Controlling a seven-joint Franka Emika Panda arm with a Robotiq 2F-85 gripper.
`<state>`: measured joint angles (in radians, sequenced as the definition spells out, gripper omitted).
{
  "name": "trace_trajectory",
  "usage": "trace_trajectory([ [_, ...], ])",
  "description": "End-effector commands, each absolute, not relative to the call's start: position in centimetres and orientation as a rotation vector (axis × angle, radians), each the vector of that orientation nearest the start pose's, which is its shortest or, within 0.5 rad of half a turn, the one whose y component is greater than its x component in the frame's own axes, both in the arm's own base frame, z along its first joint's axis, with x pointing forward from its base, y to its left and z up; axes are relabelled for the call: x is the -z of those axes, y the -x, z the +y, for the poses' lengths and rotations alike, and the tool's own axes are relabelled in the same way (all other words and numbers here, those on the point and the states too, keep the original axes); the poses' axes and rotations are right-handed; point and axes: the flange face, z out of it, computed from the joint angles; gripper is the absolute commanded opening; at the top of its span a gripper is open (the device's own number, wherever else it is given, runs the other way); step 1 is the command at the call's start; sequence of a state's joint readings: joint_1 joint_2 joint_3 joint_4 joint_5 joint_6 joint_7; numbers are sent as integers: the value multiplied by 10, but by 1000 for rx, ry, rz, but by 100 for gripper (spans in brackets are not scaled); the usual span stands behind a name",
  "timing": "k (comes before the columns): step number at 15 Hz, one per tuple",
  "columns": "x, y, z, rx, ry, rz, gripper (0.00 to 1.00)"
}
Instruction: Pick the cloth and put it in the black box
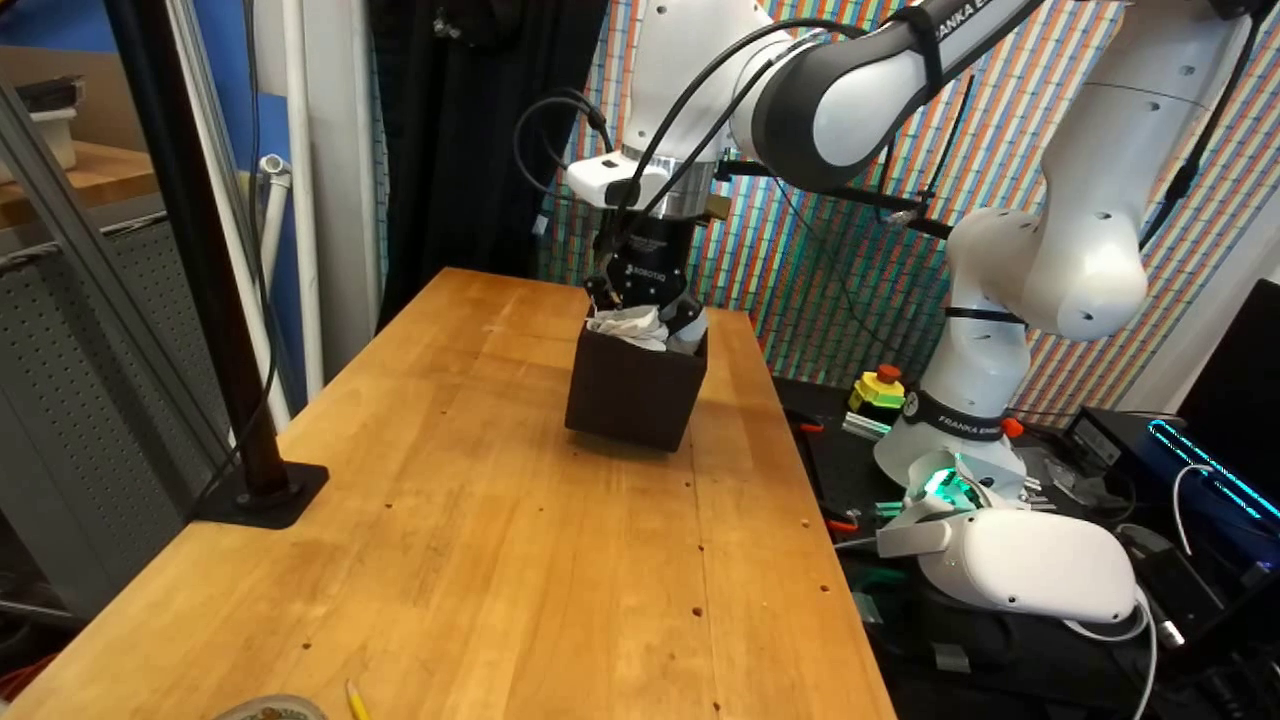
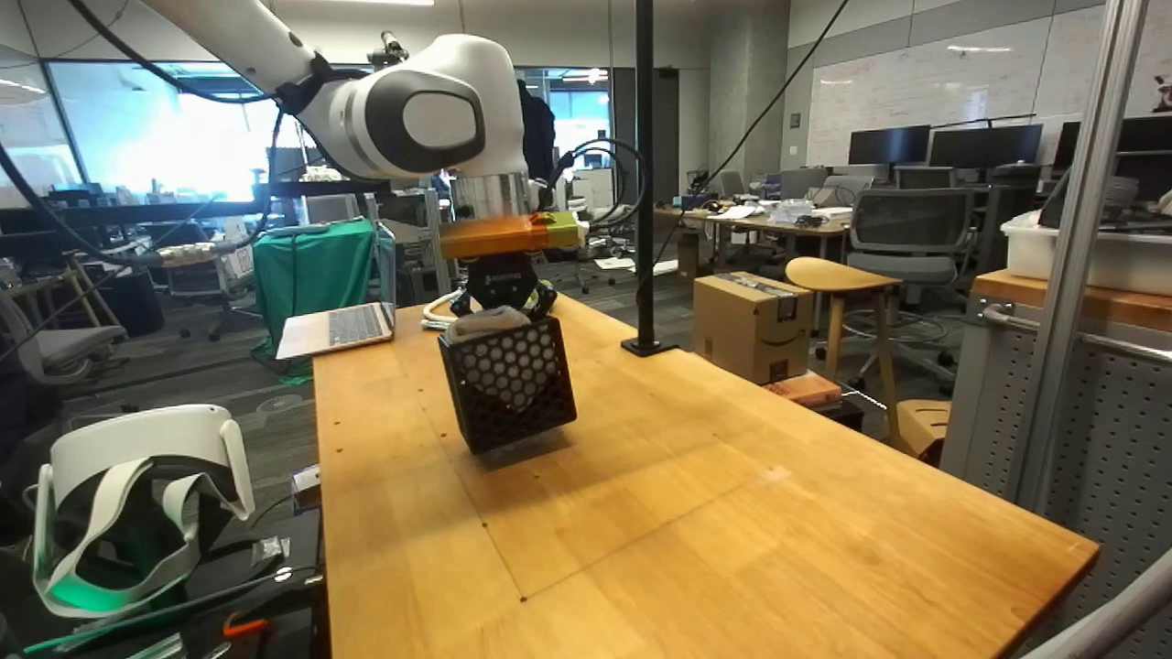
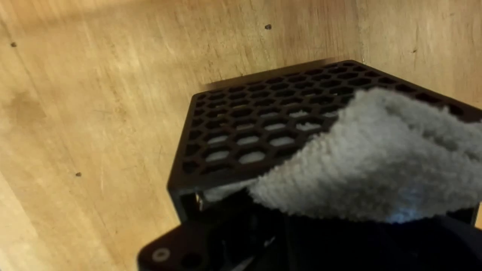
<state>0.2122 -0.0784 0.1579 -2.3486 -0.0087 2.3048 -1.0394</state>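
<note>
Cloth (image 3: 369, 162) sits bunched in the mouth of the tilted black box (image 1: 635, 390), near the centre of both exterior views. The honeycomb wall (image 2: 513, 371), with pale cloth behind its holes, faces you in an exterior view; the wrist view shows you a fold overlapping that wall, at right. Count one cloth and one box; in an exterior view you find one laptop (image 2: 355, 325), left of centre. The hand (image 1: 645, 308) stands at the box opening, cloth just beside it. Its fingertips are hidden; they are closed, but you cannot tell whether they are pinching cloth.
</note>
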Motion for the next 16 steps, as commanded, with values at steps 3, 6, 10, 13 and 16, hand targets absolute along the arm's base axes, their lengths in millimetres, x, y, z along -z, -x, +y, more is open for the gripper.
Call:
trace_trajectory([
  [3, -337, -476, 164, -8, 2389, -1936, 1],
  [6, -375, -457, 172, 88, 2449, -1988, 1],
  [10, -426, -434, 188, 205, 2520, -2093, 1],
  [13, -452, -424, 194, 278, 2557, -2121, 1],
  [16, -463, -416, 195, 318, 2583, -2136, 1],
])
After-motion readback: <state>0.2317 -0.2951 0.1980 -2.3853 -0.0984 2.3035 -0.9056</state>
